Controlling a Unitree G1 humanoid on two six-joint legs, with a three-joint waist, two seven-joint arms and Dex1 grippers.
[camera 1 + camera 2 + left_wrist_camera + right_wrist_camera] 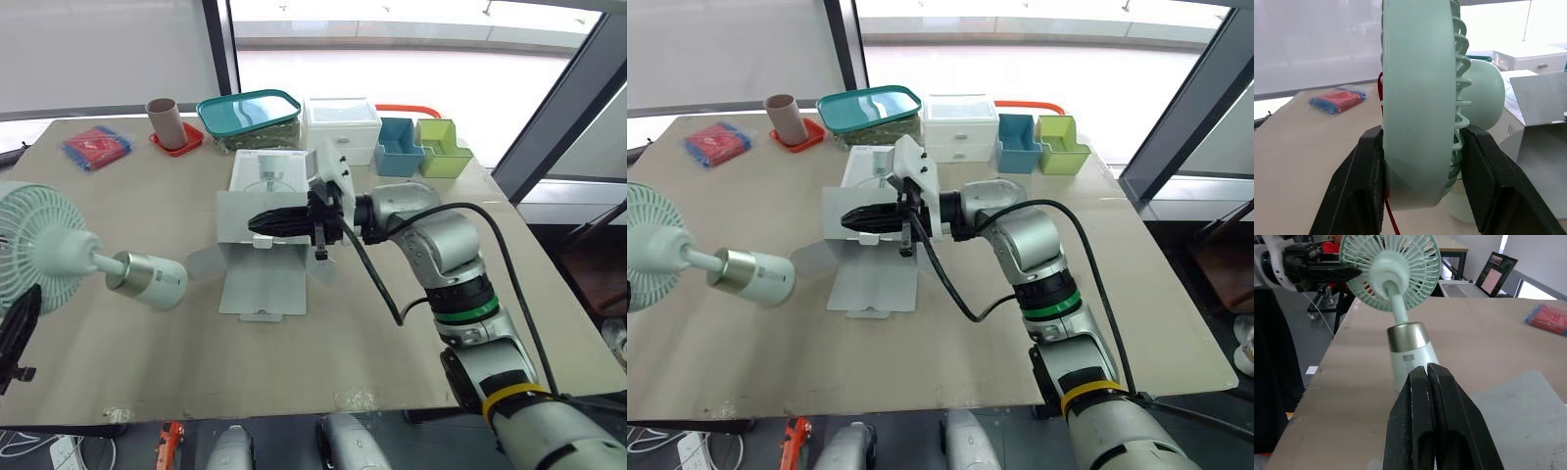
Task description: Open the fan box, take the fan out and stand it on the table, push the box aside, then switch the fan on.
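Observation:
The mint-green fan hangs sideways above the table's left side, its silver-and-mint base pointing right towards the box. My left gripper is shut on the fan's round head, one black finger on each face of the guard. The white fan box lies open mid-table with its flaps spread open. My right gripper is shut with nothing in it, hovering over the open box with its tips pointing left at the fan's base.
Along the far edge stand a paper cup on a red coaster, a teal-lidded container, a white drawer unit, a blue bin and a green bin. A red-and-blue packet lies far left.

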